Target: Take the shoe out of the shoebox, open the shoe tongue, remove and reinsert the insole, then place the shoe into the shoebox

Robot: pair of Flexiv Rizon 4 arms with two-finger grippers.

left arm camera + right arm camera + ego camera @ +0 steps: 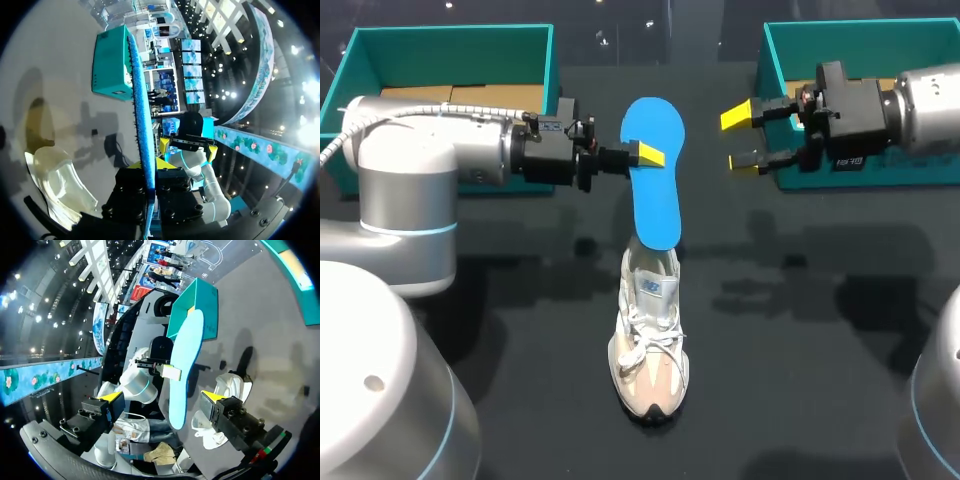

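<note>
Mid-table, on the dark table: white and beige shoe, upright on its sole, toe toward the near edge, laces slack, outside both boxes.

Above the shoe's opening: blue insole, off the table, stretching from the shoe's collar toward the far edge; lower end overlaps the collar in the head view, possibly tucked just inside, hard to tell from above; shows edge-on in the left wrist view, a thin blue line running ahead between the fingers.

Left gripper: comes in from the left, level over the table; pinches the insole from both faces along its left edge, near the wider far end; one yellow tip visible against the blue in the head view.

Right gripper: hangs to the right of the insole, near it but apart; fingers spread wide, nothing between them; points toward the insole's broad face, as seen in the right wrist view.

Left teal box: at the far left corner, brown card inside, partly behind the left arm.

Right teal box: at the far right corner, partly behind the right arm.
</note>
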